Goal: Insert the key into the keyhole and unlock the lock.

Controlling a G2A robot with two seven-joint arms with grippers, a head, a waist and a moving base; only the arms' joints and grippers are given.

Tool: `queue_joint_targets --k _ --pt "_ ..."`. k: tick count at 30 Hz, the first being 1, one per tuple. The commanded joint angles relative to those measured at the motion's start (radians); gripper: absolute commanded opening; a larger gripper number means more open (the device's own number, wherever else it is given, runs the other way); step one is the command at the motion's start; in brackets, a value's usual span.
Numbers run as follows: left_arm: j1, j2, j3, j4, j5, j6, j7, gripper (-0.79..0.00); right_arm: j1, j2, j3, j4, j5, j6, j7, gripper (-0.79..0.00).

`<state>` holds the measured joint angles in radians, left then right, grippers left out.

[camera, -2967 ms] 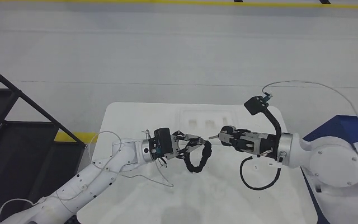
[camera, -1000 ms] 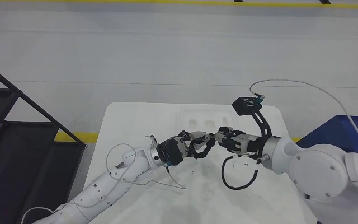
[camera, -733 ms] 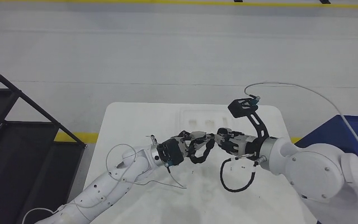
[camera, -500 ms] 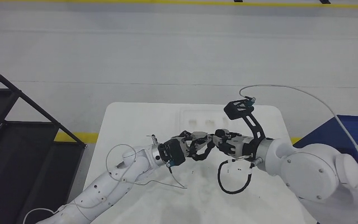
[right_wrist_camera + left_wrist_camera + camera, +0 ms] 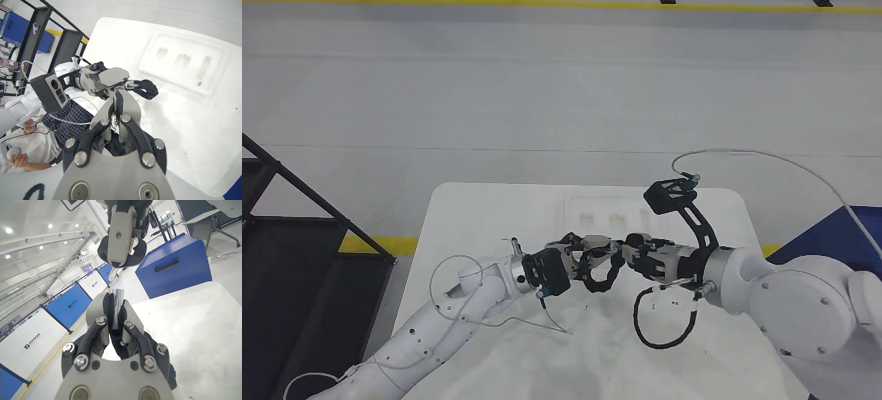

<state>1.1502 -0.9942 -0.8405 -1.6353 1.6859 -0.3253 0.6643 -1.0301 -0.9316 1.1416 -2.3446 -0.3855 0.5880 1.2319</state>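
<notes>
My left gripper [image 5: 113, 300] is shut on the lock's chrome cylinder [image 5: 116, 306], whose keyhole end points up between the fingers. The lock's black fabric-covered loop [image 5: 600, 275] hangs below it over the white table [image 5: 482, 220]. My right gripper [image 5: 118, 94] is shut on the key [image 5: 115, 106], with a key ring behind the pads. In the left wrist view the key blade [image 5: 113, 273] sticks out of the right gripper [image 5: 116, 263], its tip a short way off the cylinder's end and slightly to one side. In the top view the left gripper [image 5: 580, 258] and right gripper [image 5: 630, 252] meet tip to tip at mid-table.
A white foam tray [image 5: 617, 200] with three recesses lies on the table behind the grippers. A black cable loop [image 5: 662, 322] hangs under the right arm. A blue cabinet [image 5: 847, 225] stands off the table's right side, a black rack [image 5: 282, 250] off its left.
Since three seconds ago both arms have closed in, bringing the key up to the lock's cylinder. Over the last half second there is only a slight shift.
</notes>
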Motion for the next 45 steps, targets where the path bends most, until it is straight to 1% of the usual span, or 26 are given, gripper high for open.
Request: queue_joint_targets --k 1,5,9,12,18,26,45 --pt "-0.007 0.002 -0.01 0.011 0.021 -0.02 0.032 -0.785 0.0 0.002 0.014 0.009 0.04 -0.011 0.011 -0.785" --pt "-0.021 0.007 -0.028 0.017 0.068 -0.06 0.077 -0.785 0.003 0.01 0.037 0.04 0.117 -0.038 0.038 -0.785" --pt "-0.033 0.011 -0.037 0.012 0.11 -0.103 0.119 -0.785 0.015 0.023 0.035 0.073 0.146 -0.063 0.063 -0.785" --pt "-0.04 0.013 -0.041 0.009 0.134 -0.128 0.129 -0.785 0.031 0.031 0.024 0.093 0.155 -0.069 0.07 -0.785" --pt "-0.043 0.013 -0.042 0.004 0.163 -0.152 0.11 -0.785 0.058 0.045 -0.005 0.104 0.182 -0.075 0.076 -0.785" --pt "-0.042 0.012 -0.047 -0.011 0.188 -0.161 0.088 -0.785 0.091 0.065 -0.053 0.111 0.206 -0.079 0.08 -0.785" --pt "-0.032 0.009 -0.058 -0.025 0.193 -0.189 0.071 -0.785 0.158 0.101 -0.121 0.12 0.24 -0.044 0.044 -0.785"
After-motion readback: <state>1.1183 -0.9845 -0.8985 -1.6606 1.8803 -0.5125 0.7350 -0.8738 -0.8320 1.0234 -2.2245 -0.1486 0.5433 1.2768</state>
